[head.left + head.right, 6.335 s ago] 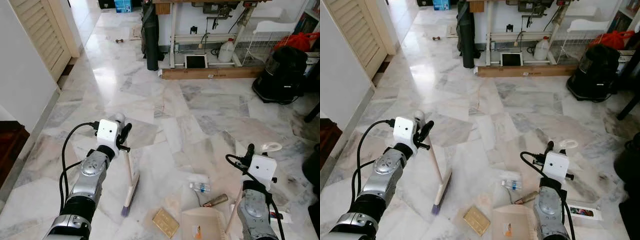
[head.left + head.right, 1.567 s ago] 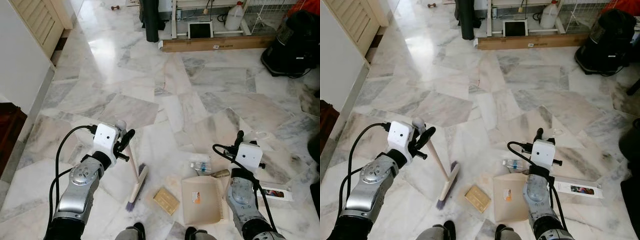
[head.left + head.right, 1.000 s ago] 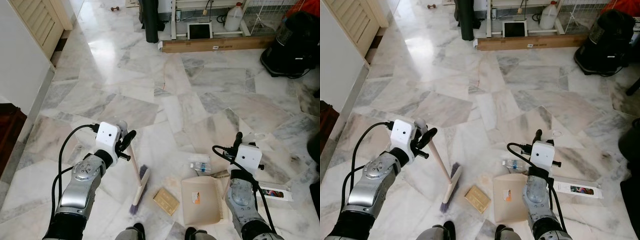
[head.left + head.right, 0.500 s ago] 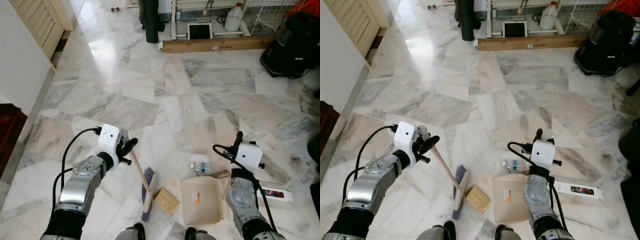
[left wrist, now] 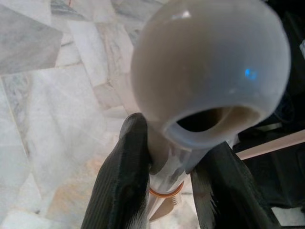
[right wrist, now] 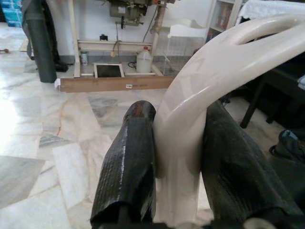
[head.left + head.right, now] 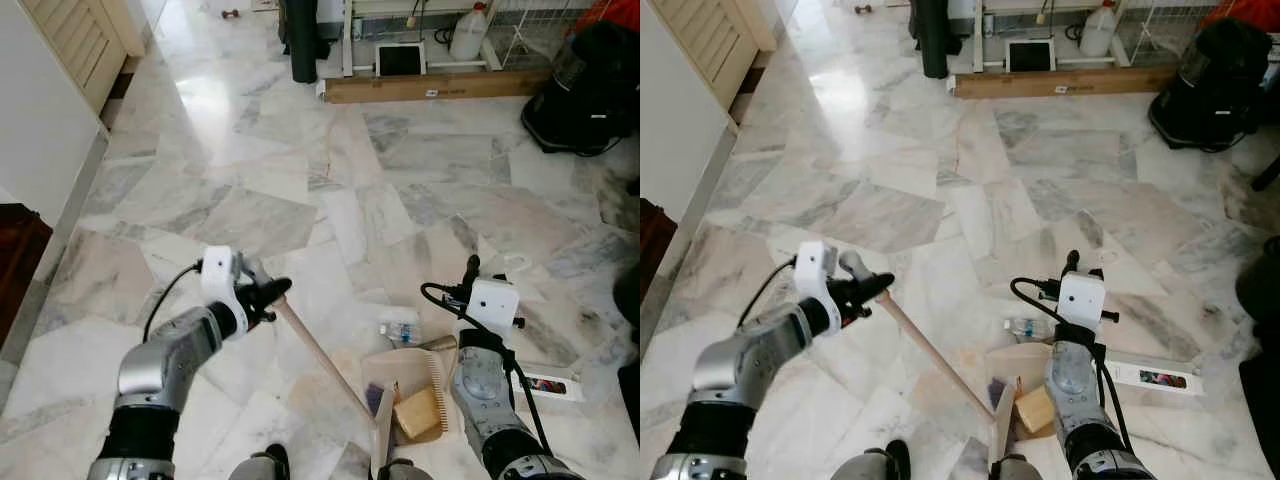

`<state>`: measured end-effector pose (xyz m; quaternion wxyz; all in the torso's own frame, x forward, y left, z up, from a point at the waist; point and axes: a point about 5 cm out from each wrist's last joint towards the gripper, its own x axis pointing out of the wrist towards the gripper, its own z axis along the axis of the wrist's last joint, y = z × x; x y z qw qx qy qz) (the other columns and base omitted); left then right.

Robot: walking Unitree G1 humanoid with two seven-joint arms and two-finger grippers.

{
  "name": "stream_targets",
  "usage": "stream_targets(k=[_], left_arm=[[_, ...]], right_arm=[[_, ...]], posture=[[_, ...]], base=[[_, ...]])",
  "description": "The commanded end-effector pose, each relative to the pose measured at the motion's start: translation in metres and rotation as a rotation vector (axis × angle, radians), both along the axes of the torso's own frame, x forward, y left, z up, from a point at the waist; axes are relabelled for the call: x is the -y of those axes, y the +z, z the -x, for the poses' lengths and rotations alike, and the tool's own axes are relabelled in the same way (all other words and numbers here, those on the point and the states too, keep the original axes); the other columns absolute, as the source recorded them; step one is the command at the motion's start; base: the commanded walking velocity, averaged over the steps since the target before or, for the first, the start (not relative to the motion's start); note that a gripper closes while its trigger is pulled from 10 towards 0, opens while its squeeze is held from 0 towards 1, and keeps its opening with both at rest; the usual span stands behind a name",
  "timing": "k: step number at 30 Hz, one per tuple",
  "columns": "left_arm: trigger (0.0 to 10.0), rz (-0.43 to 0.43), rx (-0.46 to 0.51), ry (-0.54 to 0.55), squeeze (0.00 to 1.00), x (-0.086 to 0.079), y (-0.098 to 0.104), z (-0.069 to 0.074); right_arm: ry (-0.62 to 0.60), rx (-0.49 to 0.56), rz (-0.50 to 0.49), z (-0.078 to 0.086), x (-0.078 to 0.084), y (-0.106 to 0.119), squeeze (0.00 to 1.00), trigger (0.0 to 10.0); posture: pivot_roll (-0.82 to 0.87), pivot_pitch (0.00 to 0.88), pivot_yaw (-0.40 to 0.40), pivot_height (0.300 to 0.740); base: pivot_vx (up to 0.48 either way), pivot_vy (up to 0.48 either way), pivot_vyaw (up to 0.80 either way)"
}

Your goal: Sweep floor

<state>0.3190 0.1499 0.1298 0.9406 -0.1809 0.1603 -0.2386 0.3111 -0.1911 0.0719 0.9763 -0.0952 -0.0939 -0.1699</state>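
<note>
The marble floor (image 7: 300, 170) runs pale and veined across the room, with a long cardboard box (image 7: 435, 88) lying at the far side and a black vacuum cleaner (image 7: 580, 90) standing to the right of it. The broom (image 7: 325, 358) slants from the left gripper (image 5: 164, 169), whose black fingers (image 5: 121, 181) are clamped on the top of its handle just under the rounded cap, down to its head, which rests at the mouth of the dustpan (image 7: 425, 375). The dustpan lies on the floor just in front of the robot, its pale looped handle squeezed between the fingers (image 6: 131, 162) of the right gripper (image 6: 178, 157). A tan block (image 7: 416, 413) sits inside the dustpan. A small clear bottle (image 7: 400, 332) lies on the floor just beyond the dustpan's far edge.
</note>
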Motion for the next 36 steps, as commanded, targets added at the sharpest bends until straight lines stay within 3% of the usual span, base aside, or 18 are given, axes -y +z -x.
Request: stream_targets(k=[1, 6, 11, 16, 26, 29, 36], left_arm=[[10.0, 0.081, -0.034, -0.035, 0.00, 0.006, -0.002, 0.003], [10.0, 0.054, 0.021, -0.001, 0.00, 0.002, 0.005, -0.002], [10.0, -0.018, 0.276, 0.106, 0.00, 0.000, 0.036, -0.014], [10.0, -0.068, 0.382, 0.128, 0.00, 0.009, 0.045, -0.017], [10.0, -0.099, 0.504, 0.212, 0.00, 0.011, 0.056, -0.033], [10.0, -0.224, 0.561, 0.235, 0.00, 0.012, 0.052, -0.034], [10.0, -0.340, 0.625, 0.270, 0.00, 0.024, 0.039, -0.037]], right_arm=[[0.014, -0.087, -0.010, 0.006, -0.004, -0.016, 0.00, 10.0], [0.018, -0.085, -0.011, 0.003, -0.004, -0.013, 0.00, 10.0], [-0.019, -0.029, -0.061, -0.005, 0.008, 0.001, 0.00, 10.0], [-0.047, 0.019, -0.082, -0.008, 0.015, 0.010, 0.00, 10.0], [-0.057, 0.101, -0.111, -0.006, 0.019, 0.021, 0.00, 10.0], [-0.077, 0.126, -0.120, -0.004, 0.022, 0.024, 0.00, 10.0], [-0.087, 0.186, -0.109, -0.007, 0.029, 0.039, 0.00, 10.0]], posture=[[0.22, 0.210, 0.046, 0.740], [0.22, 0.192, 0.044, 0.740], [0.20, 0.139, 0.029, 0.740], [0.18, 0.090, 0.015, 0.740], [0.15, 0.000, 0.007, 0.740], [0.14, 0.000, -0.002, 0.740], [0.09, 0.000, -0.011, 0.740]], base=[[0.000, 0.000, 0.00], [0.000, 0.000, 0.00], [0.000, 0.000, 0.00], [0.000, 0.000, 0.00], [0.000, 0.000, 0.00], [0.000, 0.000, 0.00], [0.000, 0.000, 0.00]])
